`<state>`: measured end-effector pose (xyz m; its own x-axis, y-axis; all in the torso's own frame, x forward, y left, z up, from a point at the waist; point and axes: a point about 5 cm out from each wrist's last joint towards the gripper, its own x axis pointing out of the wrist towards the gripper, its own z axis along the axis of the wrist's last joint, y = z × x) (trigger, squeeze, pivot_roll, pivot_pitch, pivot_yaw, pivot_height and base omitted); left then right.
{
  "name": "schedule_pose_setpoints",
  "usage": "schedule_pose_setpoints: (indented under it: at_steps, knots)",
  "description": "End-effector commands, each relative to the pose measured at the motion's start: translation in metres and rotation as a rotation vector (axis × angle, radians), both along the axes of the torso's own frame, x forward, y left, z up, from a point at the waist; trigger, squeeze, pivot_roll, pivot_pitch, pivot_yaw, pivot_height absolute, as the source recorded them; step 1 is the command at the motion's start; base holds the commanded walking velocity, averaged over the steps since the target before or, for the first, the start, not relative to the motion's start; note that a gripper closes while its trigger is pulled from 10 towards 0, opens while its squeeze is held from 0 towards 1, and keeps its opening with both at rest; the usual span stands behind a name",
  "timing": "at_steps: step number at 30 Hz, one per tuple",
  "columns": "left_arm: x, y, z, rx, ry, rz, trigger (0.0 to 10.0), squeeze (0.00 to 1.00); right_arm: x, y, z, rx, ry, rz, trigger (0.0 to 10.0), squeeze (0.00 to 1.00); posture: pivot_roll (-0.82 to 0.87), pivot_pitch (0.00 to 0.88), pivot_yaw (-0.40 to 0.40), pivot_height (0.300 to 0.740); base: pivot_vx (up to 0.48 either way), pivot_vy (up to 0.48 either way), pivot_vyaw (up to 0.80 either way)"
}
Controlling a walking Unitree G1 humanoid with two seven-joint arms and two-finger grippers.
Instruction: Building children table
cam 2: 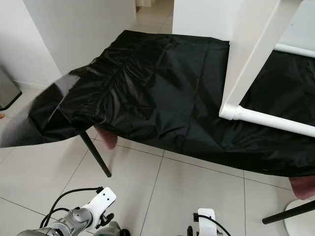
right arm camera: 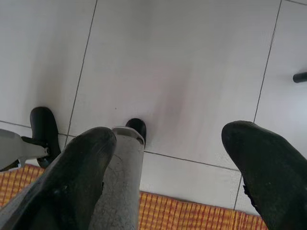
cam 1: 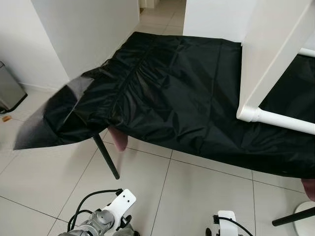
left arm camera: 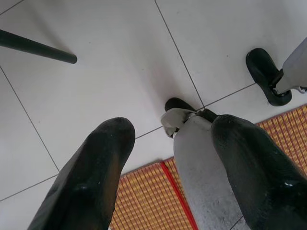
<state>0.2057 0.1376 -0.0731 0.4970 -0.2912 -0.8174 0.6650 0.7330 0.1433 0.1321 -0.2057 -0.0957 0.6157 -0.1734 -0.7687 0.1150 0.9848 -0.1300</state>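
A white children's table part stands on a work table draped in black cloth [cam 1: 182, 93]: a flat white panel [cam 1: 275, 49] leans up at the right, joined at its low corner to a white round tube [cam 1: 283, 120] running right. Both my arms hang low in front of the cloth-covered table, the left arm [cam 1: 106, 216] and the right arm [cam 1: 225, 223]. In the wrist views my left gripper [left arm camera: 172, 129] and my right gripper [right arm camera: 171, 134] point down at the floor tiles, both open with nothing between the fingers.
The draped table has thin black legs [cam 1: 106, 157], with a pinkish object [cam 1: 118, 138] under its edge. A metal bin [cam 1: 9, 93] stands by the left wall. An orange woven mat [left arm camera: 144, 196] lies under my feet [left arm camera: 264, 76]. A doorway opens behind the table.
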Motion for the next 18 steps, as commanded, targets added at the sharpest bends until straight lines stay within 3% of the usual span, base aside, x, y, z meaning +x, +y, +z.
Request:
schedule_pose_setpoints:
  at_steps: [1, 5, 10, 14, 15, 16, 17, 18]
  knots:
    - [-0.003, 0.008, -0.003, 0.077, -0.041, 0.085, 10.0, 0.00, -0.015, 0.003, -0.006, 0.009, 0.047, -0.017, 10.0, 0.00, 0.01, 0.000, 0.042, 0.740, 0.000, 0.000, 0.00]
    - [-0.004, 0.006, -0.003, 0.064, -0.036, 0.092, 10.0, 0.00, -0.022, 0.007, -0.008, 0.024, 0.062, -0.030, 10.0, 0.00, 0.01, 0.000, 0.029, 0.740, 0.000, 0.000, 0.00]
    - [-0.008, 0.004, -0.005, 0.073, -0.025, 0.039, 10.0, 0.00, -0.026, 0.016, -0.011, 0.031, 0.080, 0.049, 10.0, 0.00, 0.02, 0.000, 0.022, 0.740, 0.000, 0.000, 0.00]
    - [-0.012, 0.009, -0.007, 0.056, -0.005, 0.086, 10.0, 0.00, -0.026, 0.013, -0.010, 0.029, 0.070, 0.041, 10.0, 0.00, 0.02, 0.000, 0.025, 0.740, 0.000, 0.000, 0.00]
    - [-0.013, 0.012, -0.008, 0.048, 0.001, 0.113, 10.0, 0.89, -0.026, 0.008, -0.009, 0.028, 0.064, 0.005, 10.0, 0.00, 0.02, 0.000, 0.027, 0.740, 0.000, 0.000, 0.00]
    - [-0.013, 0.012, -0.008, 0.048, 0.001, 0.113, 10.0, 0.89, -0.026, 0.008, -0.009, 0.028, 0.064, 0.005, 10.0, 0.00, 0.02, 0.000, 0.027, 0.740, 0.000, 0.000, 0.00]
    - [-0.014, 0.014, -0.008, 0.034, 0.009, 0.139, 10.0, 1.00, -0.026, 0.004, -0.008, 0.026, 0.059, -0.025, 10.0, 0.00, 0.02, 0.000, 0.028, 0.740, 0.000, 0.000, 0.00]
    - [-0.014, 0.014, -0.008, 0.034, 0.009, 0.139, 10.0, 1.00, -0.026, 0.004, -0.008, 0.026, 0.059, -0.025, 10.0, 0.00, 0.02, 0.000, 0.028, 0.740, 0.000, 0.000, 0.00]
